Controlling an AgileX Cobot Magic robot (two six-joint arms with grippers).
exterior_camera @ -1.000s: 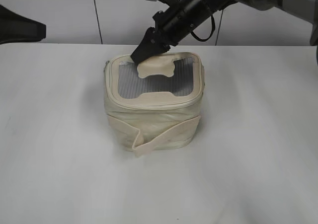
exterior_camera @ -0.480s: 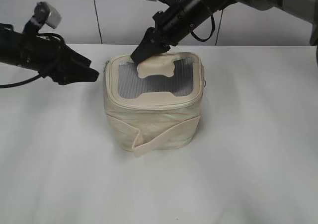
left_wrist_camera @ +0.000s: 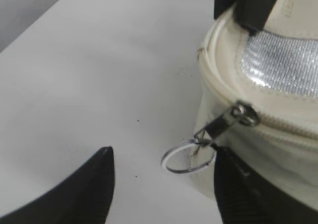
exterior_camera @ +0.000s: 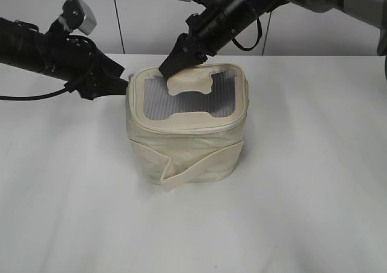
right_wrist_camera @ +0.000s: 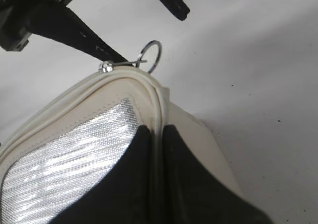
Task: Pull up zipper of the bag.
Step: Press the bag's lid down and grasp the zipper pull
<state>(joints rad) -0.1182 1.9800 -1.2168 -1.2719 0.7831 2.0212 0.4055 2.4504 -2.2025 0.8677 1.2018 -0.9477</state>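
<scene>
Approach step: left tool (left_wrist_camera: 161,184) spread beside pull ring (left_wrist_camera: 188,157), must close on it; right tool (right_wrist_camera: 153,179) pinches bag (exterior_camera: 187,146) rim.

The counter (exterior_camera: 314,194) is a plain white, matte surface that fills most of the exterior view and runs back to a straight far edge. A few tiny dark specks dot it. Behind it stands a pale grey wall (exterior_camera: 145,16), split by a thin dark vertical seam (exterior_camera: 117,19) left of centre. In the left wrist view, a grey strip shows beyond the counter's far corner.
</scene>
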